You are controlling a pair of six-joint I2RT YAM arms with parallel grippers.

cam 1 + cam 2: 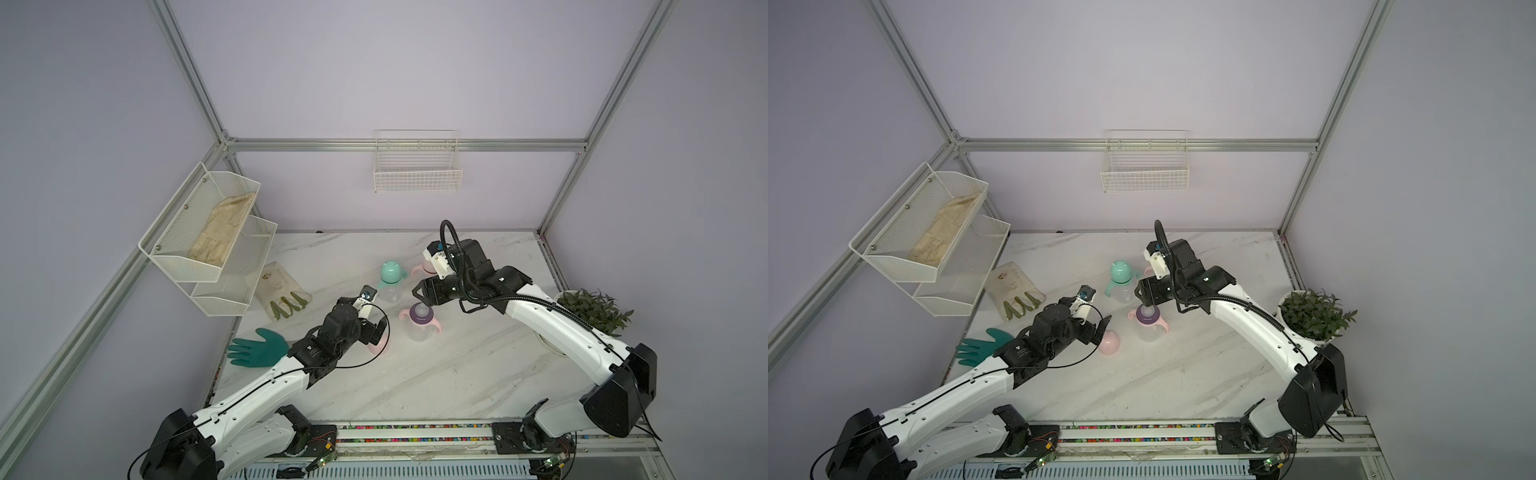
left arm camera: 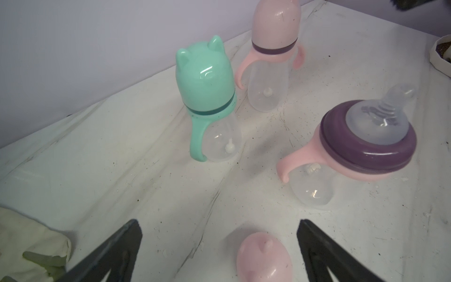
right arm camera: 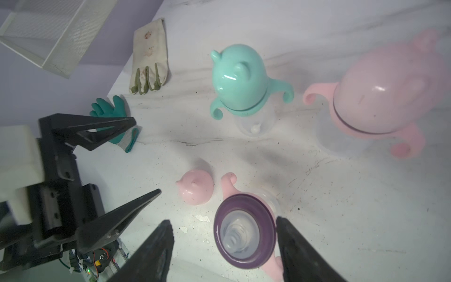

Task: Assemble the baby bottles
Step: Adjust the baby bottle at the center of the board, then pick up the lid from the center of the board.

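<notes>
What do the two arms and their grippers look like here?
The left arm and right arm have white shells and black joint housings. The left gripper and right gripper are black, each with two tapered wedge-shaped fingers and a white camera mount behind. A thin black cable loops off the left arm; a ribbed black hose arcs over the right.
</notes>
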